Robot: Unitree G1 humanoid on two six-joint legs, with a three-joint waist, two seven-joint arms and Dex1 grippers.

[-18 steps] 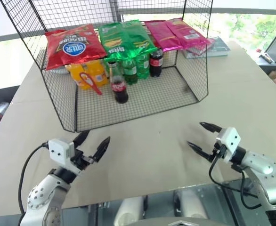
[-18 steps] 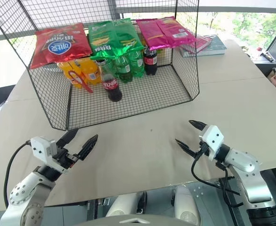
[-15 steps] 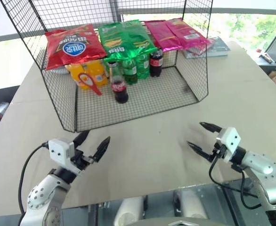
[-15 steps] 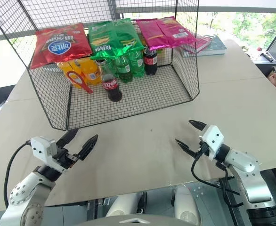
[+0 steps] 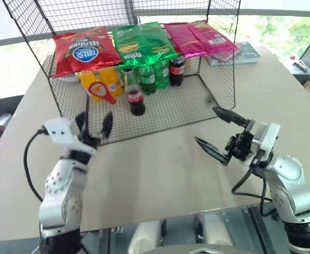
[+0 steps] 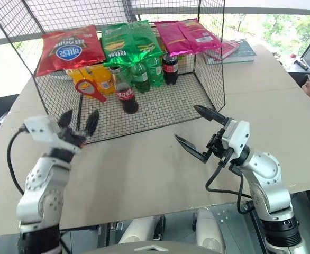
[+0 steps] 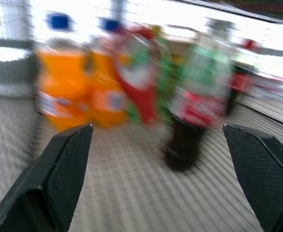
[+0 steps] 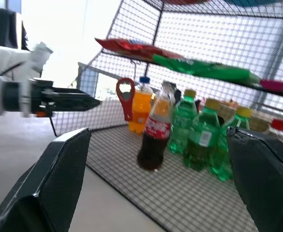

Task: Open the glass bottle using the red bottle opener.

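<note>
1. Standing upper centre of the left eye view, the glass bottle looks heavy, slick and breakable; its lower body seems the safest hold. The left gripper and right gripper spread their jaws wide, empty.
2. Hanging centre-left in the right wrist view, the red bottle opener looks stiff, light; its slim handle suits pinching.

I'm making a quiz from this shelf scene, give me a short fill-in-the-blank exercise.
1. The flat red bottle opener hangs in front of the ____ soda bottles.
2. The small glass cola bottle stands on the wire rack's ____ shelf.
3. Both grippers, left gripper and right gripper, are ____.

Missing: orange; bottom; open
</note>
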